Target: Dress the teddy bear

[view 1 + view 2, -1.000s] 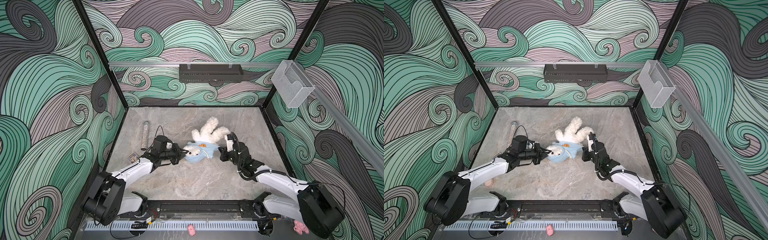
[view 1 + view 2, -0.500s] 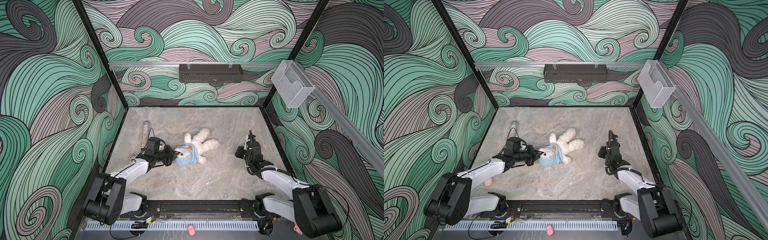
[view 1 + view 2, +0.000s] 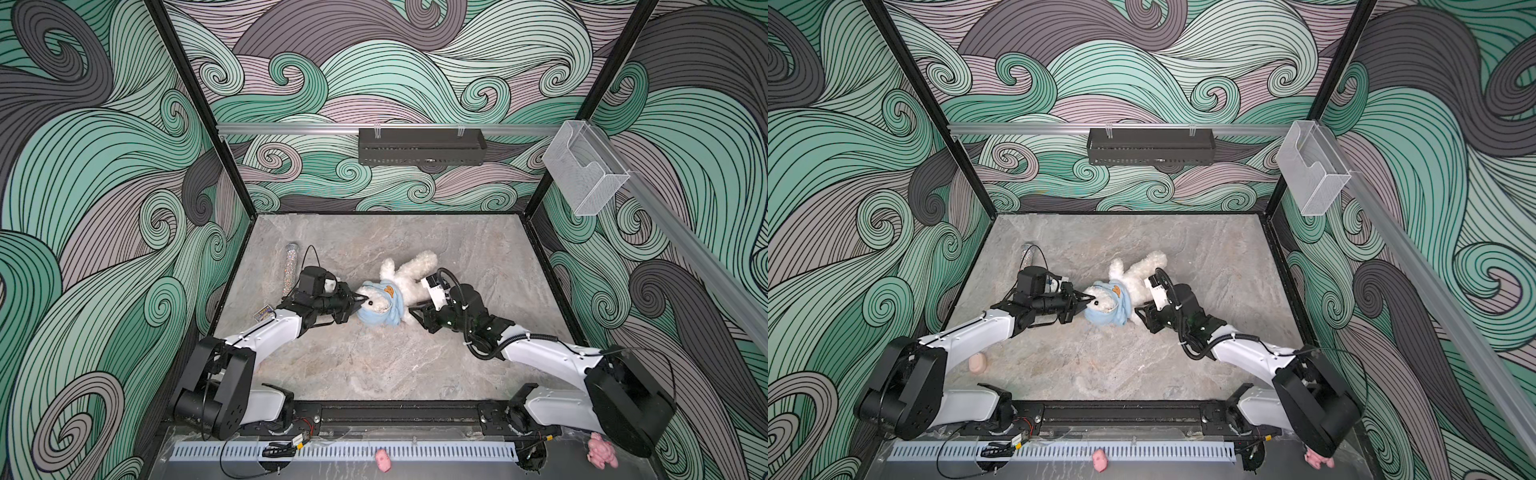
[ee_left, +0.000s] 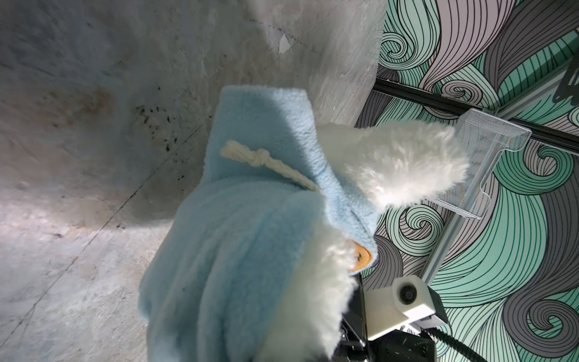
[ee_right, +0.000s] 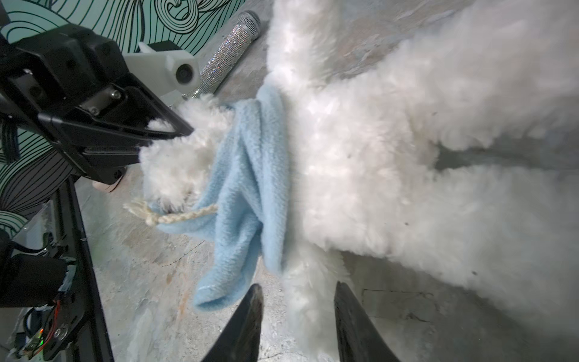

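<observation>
The white teddy bear (image 3: 409, 276) (image 3: 1140, 272) lies mid-table, legs toward the back, with a light blue hoodie (image 3: 382, 309) (image 3: 1111, 307) bunched over its head and shoulders. My left gripper (image 3: 359, 299) (image 3: 1090, 298) is shut on white fur at the bear's head, by the hood's edge. The right wrist view shows that pinch, left gripper (image 5: 188, 131) against the fur. The left wrist view is filled by the hoodie (image 4: 250, 219) and a bear limb (image 4: 398, 163). My right gripper (image 5: 299, 290) (image 3: 415, 316) stands open with the bear's near arm lying between its fingertips.
A glittery microphone (image 3: 291, 266) (image 5: 228, 53) lies at the left behind my left arm, and a small card (image 3: 264, 312) sits by the left wall. A peach lump (image 3: 978, 363) rests near the left arm's base. Pink plush toys (image 3: 382, 459) sit on the front ledge.
The right gripper let go and drew off to the right, then came back to the bear's near arm and opened. The left gripper, still shut, dragged the bear leftward.
</observation>
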Available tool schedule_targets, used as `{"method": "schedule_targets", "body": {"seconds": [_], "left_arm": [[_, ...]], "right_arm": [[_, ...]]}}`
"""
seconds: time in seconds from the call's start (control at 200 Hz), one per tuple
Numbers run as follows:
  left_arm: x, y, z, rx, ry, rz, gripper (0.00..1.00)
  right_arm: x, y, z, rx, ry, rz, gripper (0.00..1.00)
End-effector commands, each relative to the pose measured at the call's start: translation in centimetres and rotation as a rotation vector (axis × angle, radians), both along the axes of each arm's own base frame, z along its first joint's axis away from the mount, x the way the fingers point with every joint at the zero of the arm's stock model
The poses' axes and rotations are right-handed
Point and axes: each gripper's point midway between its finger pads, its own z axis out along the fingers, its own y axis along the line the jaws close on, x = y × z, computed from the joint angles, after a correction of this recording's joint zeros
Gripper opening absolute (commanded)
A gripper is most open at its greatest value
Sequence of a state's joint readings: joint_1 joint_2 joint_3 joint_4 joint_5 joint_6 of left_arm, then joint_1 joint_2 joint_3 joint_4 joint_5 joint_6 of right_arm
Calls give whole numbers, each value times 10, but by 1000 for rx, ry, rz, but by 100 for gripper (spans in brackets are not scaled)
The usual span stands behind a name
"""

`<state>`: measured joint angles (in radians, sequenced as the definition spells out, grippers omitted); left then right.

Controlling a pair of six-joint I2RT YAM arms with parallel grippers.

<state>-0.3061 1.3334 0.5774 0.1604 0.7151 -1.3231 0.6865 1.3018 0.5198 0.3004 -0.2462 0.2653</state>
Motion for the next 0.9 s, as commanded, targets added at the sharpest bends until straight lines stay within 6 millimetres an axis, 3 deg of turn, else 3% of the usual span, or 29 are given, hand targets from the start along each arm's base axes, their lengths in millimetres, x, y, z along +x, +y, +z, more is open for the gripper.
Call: {"method": "schedule_targets", "body": {"seconds": [0.0, 0.19, 0.435, 0.505, 0.645, 0.75, 0.896], "left_arm": [[4, -11, 21, -16, -86, -55, 0], [3, -14, 22, -17, -88, -70, 0], [3, -18, 23, -14, -83, -70, 0], [4, -17, 21, -11, -77, -64, 0], [6, -15, 17, -3, -57, -37, 0], [8, -14, 16, 0, -61, -24, 0], [9, -15, 17, -6, -58, -25, 0]], "right_arm": [[7, 12, -3, 9, 20, -9, 42], [14, 32, -14, 3, 53, 5, 40], [6, 52, -23, 34, 85, 38, 34], [4, 50, -23, 29, 82, 28, 36], [8, 21, -17, -82, 66, -56, 45], [2, 28, -4, -24, 86, -24, 46], [-4, 34, -6, 9, 109, -33, 46]]}}
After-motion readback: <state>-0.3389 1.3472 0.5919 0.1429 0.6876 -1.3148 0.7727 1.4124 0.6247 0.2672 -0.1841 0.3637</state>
